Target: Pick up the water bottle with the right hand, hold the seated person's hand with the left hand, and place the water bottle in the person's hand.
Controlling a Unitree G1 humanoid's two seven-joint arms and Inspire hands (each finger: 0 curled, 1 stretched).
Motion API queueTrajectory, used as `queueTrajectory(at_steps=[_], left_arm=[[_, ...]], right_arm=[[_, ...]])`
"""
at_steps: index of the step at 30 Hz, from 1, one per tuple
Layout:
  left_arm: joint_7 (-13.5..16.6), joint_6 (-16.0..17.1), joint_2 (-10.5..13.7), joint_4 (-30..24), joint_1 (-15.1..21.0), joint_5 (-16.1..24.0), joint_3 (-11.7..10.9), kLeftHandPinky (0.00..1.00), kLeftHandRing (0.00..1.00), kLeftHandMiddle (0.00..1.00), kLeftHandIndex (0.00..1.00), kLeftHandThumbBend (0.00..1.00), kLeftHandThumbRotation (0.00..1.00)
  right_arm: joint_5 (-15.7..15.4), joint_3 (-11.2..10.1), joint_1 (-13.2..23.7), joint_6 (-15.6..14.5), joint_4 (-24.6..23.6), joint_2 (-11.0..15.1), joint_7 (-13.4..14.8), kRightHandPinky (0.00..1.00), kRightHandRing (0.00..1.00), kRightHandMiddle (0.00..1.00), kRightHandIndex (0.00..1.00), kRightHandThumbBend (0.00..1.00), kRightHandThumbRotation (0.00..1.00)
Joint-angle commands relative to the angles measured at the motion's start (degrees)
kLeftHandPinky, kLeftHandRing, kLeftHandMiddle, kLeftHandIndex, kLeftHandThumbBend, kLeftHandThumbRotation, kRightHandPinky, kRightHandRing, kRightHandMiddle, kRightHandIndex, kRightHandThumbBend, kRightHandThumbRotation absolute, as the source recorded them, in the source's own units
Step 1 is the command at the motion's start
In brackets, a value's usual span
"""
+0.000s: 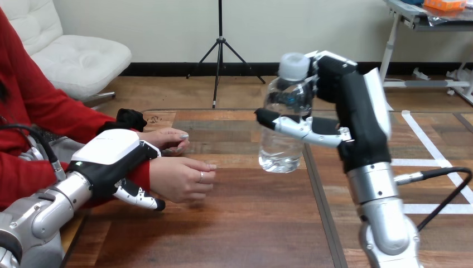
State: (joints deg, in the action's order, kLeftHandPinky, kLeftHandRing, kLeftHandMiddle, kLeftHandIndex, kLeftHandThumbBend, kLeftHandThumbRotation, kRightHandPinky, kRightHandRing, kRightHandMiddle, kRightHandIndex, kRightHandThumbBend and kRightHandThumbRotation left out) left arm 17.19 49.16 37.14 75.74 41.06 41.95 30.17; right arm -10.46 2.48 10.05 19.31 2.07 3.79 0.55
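A clear water bottle (283,123) with a white cap hangs upright above the table, right of centre. My right hand (357,120) is shut on it, thumb across its front and fingers round its neck. At the left, the person's two hands are held above the table: the nearer hand (181,177) is palm down, the farther hand (165,138) behind it. My left hand (114,162) lies over the red-sleeved wrist of the nearer hand, with its thumb curled under the wrist and its fingers curled over the far side.
The wooden table (251,223) has a dark seam running front to back under my right arm. A black cable (440,195) trails off to the right of my right forearm.
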Motion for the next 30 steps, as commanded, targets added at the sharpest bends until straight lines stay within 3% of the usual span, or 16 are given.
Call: queueTrajectory(at_steps=[1, 23, 30], left_arm=[[2.8, 2.7, -1.9, -3.1, 2.3, -1.2, -1.4, 0.36, 0.43, 0.49, 0.5, 0.77, 0.32], [2.8, 6.3, -2.8, -5.6, 1.8, -3.5, -2.7, 0.35, 0.42, 0.49, 0.5, 0.78, 0.29], [0.9, 6.9, -3.3, -7.2, 1.3, -4.4, -3.6, 0.35, 0.42, 0.49, 0.5, 0.79, 0.28]], right_arm=[[-0.1, 0.8, 5.9, 3.0, 0.6, -1.3, 1.3, 0.31, 0.37, 0.52, 0.51, 0.83, 0.0], [-0.4, 3.2, 6.2, 7.8, 7.7, -4.0, 2.2, 0.32, 0.38, 0.53, 0.51, 0.85, 0.0], [-0.2, 3.9, 6.5, 10.1, 10.2, -4.4, 2.5, 0.32, 0.38, 0.53, 0.51, 0.85, 0.0]])
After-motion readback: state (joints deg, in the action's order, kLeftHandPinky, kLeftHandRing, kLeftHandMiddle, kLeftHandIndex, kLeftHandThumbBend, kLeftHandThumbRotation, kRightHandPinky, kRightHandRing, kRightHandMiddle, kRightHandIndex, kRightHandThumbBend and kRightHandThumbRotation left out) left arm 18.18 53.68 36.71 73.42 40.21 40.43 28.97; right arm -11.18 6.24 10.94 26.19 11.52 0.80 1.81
